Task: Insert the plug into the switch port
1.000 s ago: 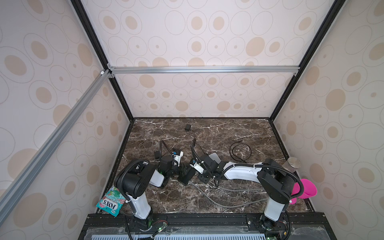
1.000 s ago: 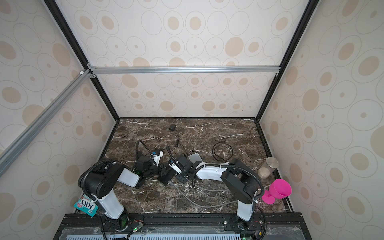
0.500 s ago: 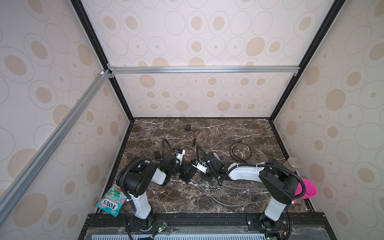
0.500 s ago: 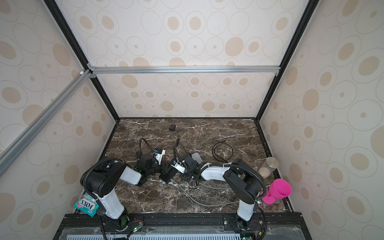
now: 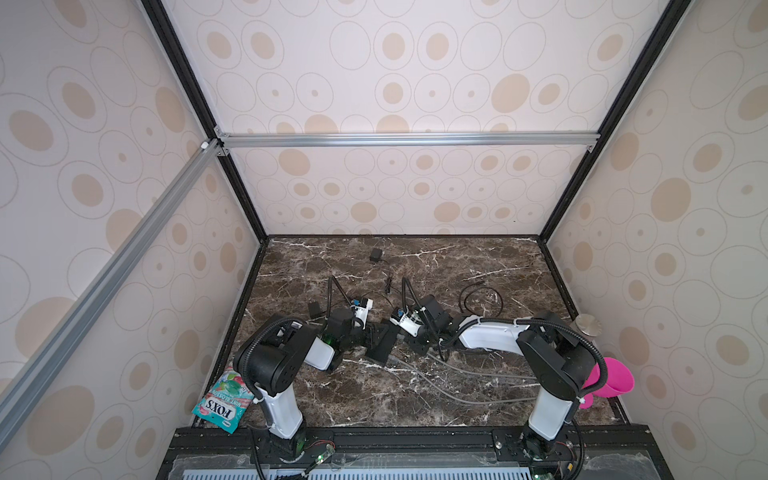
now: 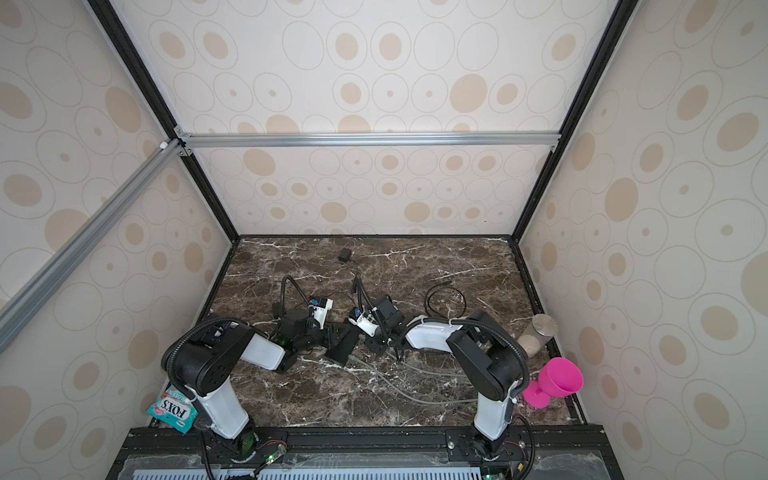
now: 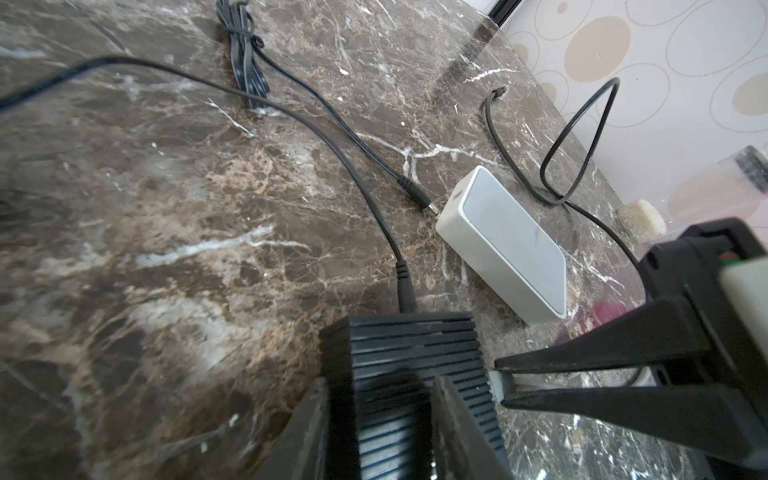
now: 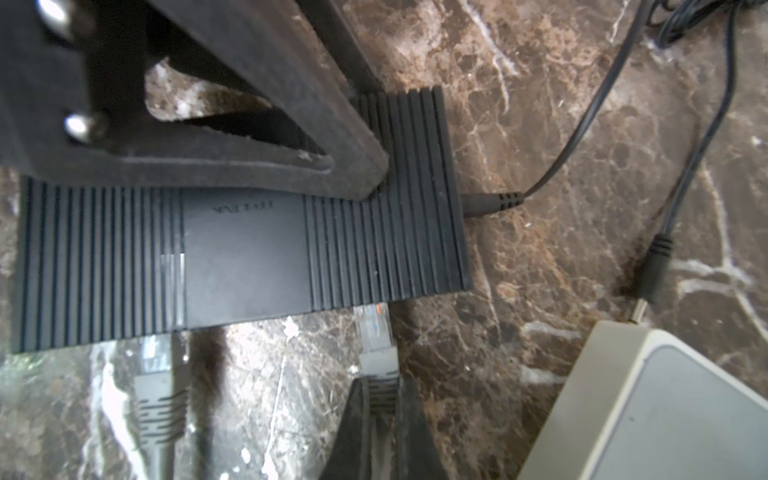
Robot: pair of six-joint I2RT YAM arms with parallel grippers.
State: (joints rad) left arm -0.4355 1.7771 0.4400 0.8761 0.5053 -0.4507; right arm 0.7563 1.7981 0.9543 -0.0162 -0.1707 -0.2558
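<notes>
The black ribbed switch lies on the marble floor, seen in both top views. My left gripper is shut on one end of it, with a finger on either side. My right gripper is shut on the grey cable just behind its clear plug. The plug's tip meets the switch's port side, and most of the plug shows outside it. How deep the tip sits is hidden. In the left wrist view the right gripper points at the switch's side.
A second grey cable and a black power lead enter the switch. A white box lies close by with a loose barrel plug beside it. A candy packet, a pink cup and a jar stand at the edges.
Both grippers and the switch have drifted slightly toward the back right. Neither grip has changed.
</notes>
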